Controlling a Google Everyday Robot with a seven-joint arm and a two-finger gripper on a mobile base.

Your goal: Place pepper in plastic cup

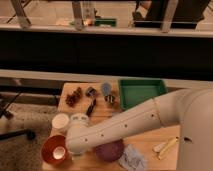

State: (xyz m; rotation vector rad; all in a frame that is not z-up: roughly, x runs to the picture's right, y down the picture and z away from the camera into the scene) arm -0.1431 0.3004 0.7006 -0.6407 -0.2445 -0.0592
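text: none readable | labels: none | pincer (69,146): low left, just beside orange bowl (47,149)

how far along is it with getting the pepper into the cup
Done: nothing I can confirm; the white cup near the left edge of the table shows no pepper that I can make out. In hand: the arm reaches across the table's front, and the gripper sits low beside the red bowl; whether it holds the pepper is hidden. Left: carry the pepper over the cup and drop it in.
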